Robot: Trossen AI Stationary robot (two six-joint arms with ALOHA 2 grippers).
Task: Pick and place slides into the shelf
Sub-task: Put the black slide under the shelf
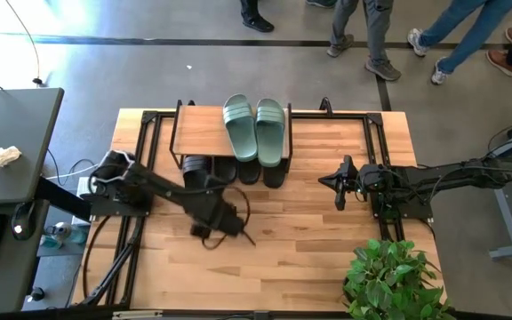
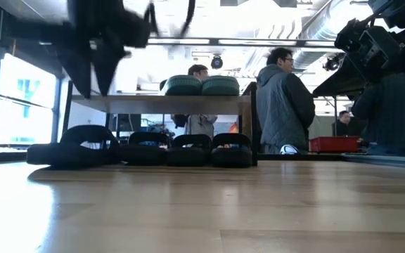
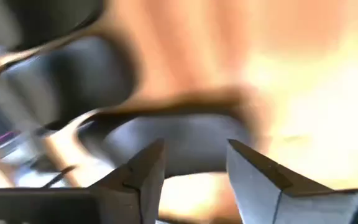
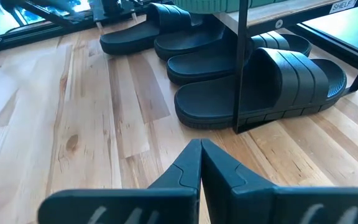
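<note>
Two sage-green slides (image 1: 256, 130) lie side by side, soles down, on the shelf's plank top (image 1: 197, 132). Several black slides (image 2: 188, 149) stand in a row on the tabletop under the shelf, and the leftmost (image 2: 72, 151) sticks out past the shelf's leg. My left gripper (image 3: 194, 180) hangs open above the table, in front of the shelf's left half (image 1: 241, 234), with nothing between its fingers. Three black slides show blurred beyond them. My right gripper (image 4: 201, 155) is shut and empty, to the right of the shelf (image 1: 339, 188).
A potted green plant (image 1: 394, 277) stands at the table's near right corner. Black metal frames (image 1: 132, 258) run along the table's left and right sides. Bare wood lies between the shelf and the near edge. People stand and walk beyond the far edge (image 2: 283, 102).
</note>
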